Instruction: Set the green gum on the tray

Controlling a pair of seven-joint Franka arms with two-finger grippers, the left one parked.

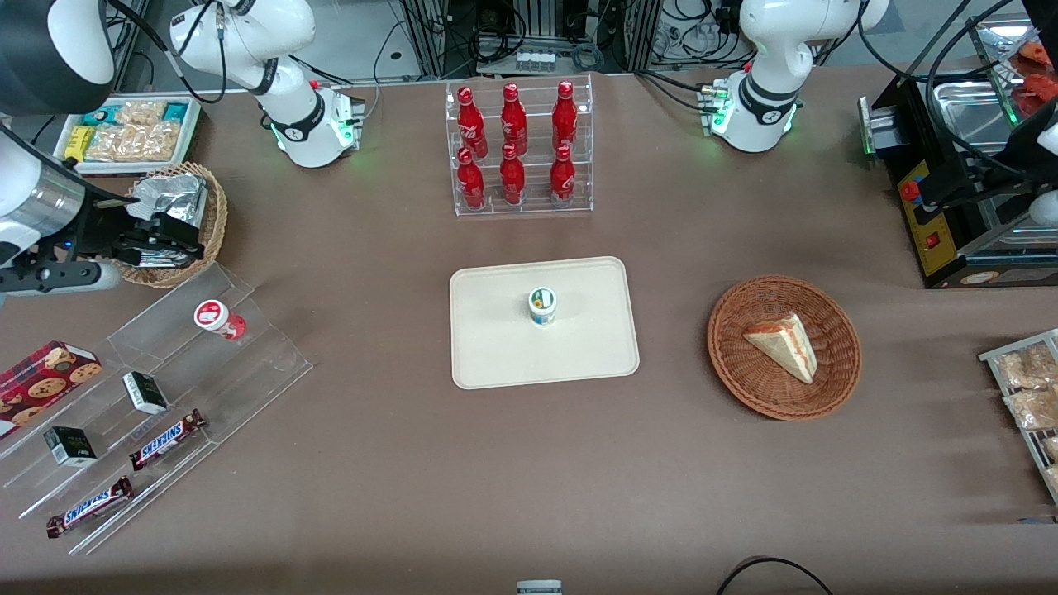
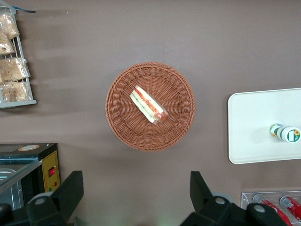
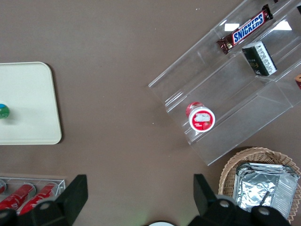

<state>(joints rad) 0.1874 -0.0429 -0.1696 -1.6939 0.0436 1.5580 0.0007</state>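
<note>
The green gum [image 1: 542, 305] stands upright on the cream tray [image 1: 496, 347] at the middle of the table. Both also show in the left wrist view, gum [image 2: 285, 133] on tray [image 2: 254, 122], and in the right wrist view, gum [image 3: 3, 111] on tray [image 3: 28, 103]. My right gripper [image 1: 178, 240] is open and empty. It hangs well above the table at the working arm's end, over a round wicker basket [image 1: 213, 216], far from the tray. In the right wrist view the gripper [image 3: 139, 194] has only bare table between its fingers.
A red-lidded bottle [image 1: 216, 317] stands on a clear stepped shelf [image 1: 248, 364] with Snickers bars [image 1: 165, 438] and small boxes. A rack of red bottles [image 1: 517, 149] stands farther back. A wicker basket with a sandwich [image 1: 783, 347] lies toward the parked arm's end.
</note>
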